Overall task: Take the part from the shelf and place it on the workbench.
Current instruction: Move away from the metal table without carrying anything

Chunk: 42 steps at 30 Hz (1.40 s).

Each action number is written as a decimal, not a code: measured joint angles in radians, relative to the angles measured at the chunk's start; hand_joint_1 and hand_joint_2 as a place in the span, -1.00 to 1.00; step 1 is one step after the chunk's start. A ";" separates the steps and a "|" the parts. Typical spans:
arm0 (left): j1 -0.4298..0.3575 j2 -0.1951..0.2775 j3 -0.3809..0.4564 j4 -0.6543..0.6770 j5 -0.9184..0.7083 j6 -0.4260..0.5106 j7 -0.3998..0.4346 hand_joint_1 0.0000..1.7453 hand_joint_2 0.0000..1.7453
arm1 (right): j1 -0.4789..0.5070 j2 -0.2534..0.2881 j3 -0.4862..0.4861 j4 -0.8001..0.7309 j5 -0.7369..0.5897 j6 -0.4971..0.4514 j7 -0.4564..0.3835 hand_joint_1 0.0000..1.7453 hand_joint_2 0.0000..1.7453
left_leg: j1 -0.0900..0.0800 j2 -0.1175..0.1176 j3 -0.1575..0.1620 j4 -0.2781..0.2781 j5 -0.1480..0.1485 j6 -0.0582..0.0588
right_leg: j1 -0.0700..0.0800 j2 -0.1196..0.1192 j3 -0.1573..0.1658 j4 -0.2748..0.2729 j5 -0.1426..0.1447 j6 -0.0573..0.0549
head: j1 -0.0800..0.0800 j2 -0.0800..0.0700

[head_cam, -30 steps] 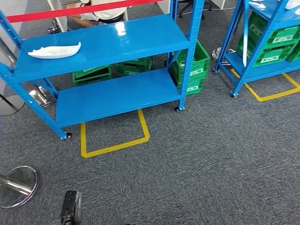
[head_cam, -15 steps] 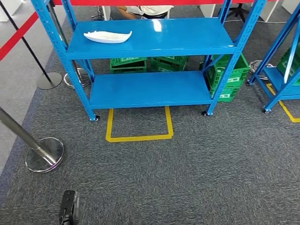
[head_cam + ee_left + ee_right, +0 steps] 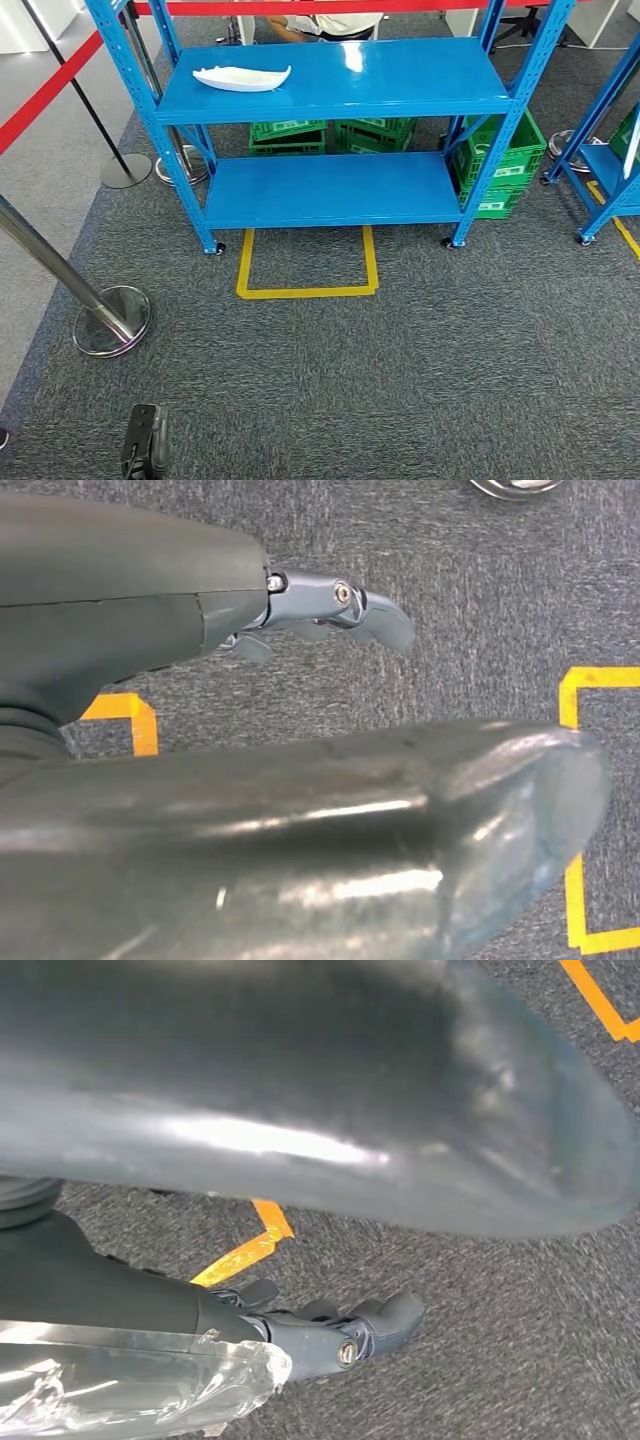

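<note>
One white part [image 3: 241,77] lies on the upper board of the blue shelf [image 3: 332,105], toward its left end, flat and well apart from both of my hands. Under that board I see a bare lower board, and behind it green crates [image 3: 498,160] on the floor. A yellow tape outline [image 3: 306,275] marks the grey carpet just in front of the shelf. To the left a chrome post [image 3: 83,295] stands on its round base, with a red barrier band [image 3: 45,92] beyond. My left hand [image 3: 332,610] hangs over the carpet holding nothing, fingers loosely extended; my right hand [image 3: 332,1335] likewise holds nothing, fingers slack and apart.
</note>
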 joint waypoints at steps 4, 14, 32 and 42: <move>-0.001 0.001 0.000 0.000 0.001 0.000 0.000 -1.00 -1.00 | -0.005 0.000 -0.008 0.000 0.002 0.001 -0.003 -1.00 -1.00 | -0.002 0.000 -0.004 0.001 -0.004 0.008 | -0.004 0.000 -0.001 -0.006 0.002 0.006 | 0.000 0.000; 0.004 0.002 0.002 0.001 0.009 0.007 -0.003 -1.00 -1.00 | -0.024 0.000 -0.033 0.025 0.036 0.017 -0.028 -1.00 -1.00 | 0.019 0.008 0.024 -0.038 -0.011 0.011 | -0.031 -0.025 -0.117 0.213 -0.081 0.062 | 0.008 0.000; 0.029 -0.003 0.014 0.001 0.006 0.019 -0.008 -1.00 -1.00 | -0.056 0.001 -0.093 0.099 0.100 0.053 -0.065 -1.00 -1.00 | 0.005 0.077 -0.157 0.110 0.084 -0.005 | -0.035 -0.040 0.170 -0.032 -0.140 0.017 | -0.019 0.000; 0.055 -0.008 0.035 0.000 -0.015 0.029 -0.008 -1.00 -1.00 | -0.100 0.000 -0.139 0.159 0.160 0.072 -0.094 -1.00 -1.00 | 0.002 0.055 0.052 -0.023 -0.059 0.028 | -0.024 -0.037 -0.016 0.262 -0.198 0.049 | -0.010 0.000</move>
